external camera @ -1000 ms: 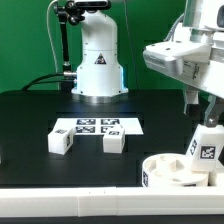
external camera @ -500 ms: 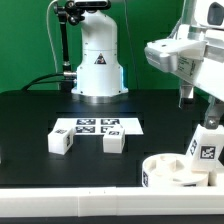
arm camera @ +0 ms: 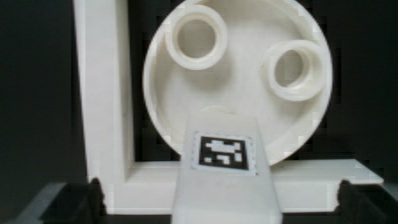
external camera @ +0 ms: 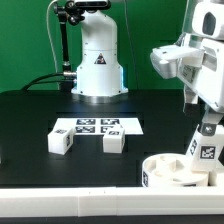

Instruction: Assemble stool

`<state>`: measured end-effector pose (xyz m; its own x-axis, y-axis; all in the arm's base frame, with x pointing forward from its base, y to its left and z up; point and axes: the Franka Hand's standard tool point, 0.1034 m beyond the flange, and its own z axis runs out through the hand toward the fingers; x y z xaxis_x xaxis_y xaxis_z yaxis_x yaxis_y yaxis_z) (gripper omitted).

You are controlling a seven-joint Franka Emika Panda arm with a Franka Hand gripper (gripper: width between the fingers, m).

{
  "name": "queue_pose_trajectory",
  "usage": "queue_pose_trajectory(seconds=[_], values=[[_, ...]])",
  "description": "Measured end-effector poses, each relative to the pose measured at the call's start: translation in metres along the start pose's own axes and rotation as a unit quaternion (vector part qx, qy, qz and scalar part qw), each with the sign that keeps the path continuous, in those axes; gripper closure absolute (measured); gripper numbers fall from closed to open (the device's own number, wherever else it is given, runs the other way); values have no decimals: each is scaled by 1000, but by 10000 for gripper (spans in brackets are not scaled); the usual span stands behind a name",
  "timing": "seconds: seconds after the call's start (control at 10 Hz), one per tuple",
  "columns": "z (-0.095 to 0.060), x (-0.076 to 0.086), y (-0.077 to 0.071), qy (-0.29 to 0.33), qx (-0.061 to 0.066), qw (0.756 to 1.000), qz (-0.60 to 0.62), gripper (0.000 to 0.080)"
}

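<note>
The white round seat disc (external camera: 170, 172) lies at the exterior view's lower right. In the wrist view the seat (arm camera: 231, 80) shows two round recesses. A white block leg (external camera: 206, 150) with a tag stands upright at the seat's right part. In the wrist view this leg (arm camera: 222, 160) covers the seat's near part. My gripper (external camera: 206, 126) is over the leg's top, and in the wrist view my gripper (arm camera: 221, 205) straddles it. The jaws stand wide apart with gaps on both sides of the leg. Two more block legs (external camera: 61, 141) (external camera: 113, 143) lie on the table.
The marker board (external camera: 97, 126) lies behind the two loose legs. The arm's white base (external camera: 98, 65) stands at the back. A white rail (arm camera: 98, 100) runs along the seat's side and turns a corner to pass under the leg.
My hand has turned above the leg. The leg and its tag have stayed in place.
</note>
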<state>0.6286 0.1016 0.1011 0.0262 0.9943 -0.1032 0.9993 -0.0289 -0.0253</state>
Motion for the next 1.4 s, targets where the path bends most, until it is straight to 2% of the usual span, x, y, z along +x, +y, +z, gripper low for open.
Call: queue_pose_trajectory(seconds=[0.6,1.0,1.1,1.2,1.4], values=[[12,6,-3,0,9,1000,3,150],[13,6,-4,0,10,1000,2,169],[13,6,-4,0,10,1000,3,335],[13,5,-4,0,10,1000,3,466],[13,5,-4,0,10,1000,3,466]])
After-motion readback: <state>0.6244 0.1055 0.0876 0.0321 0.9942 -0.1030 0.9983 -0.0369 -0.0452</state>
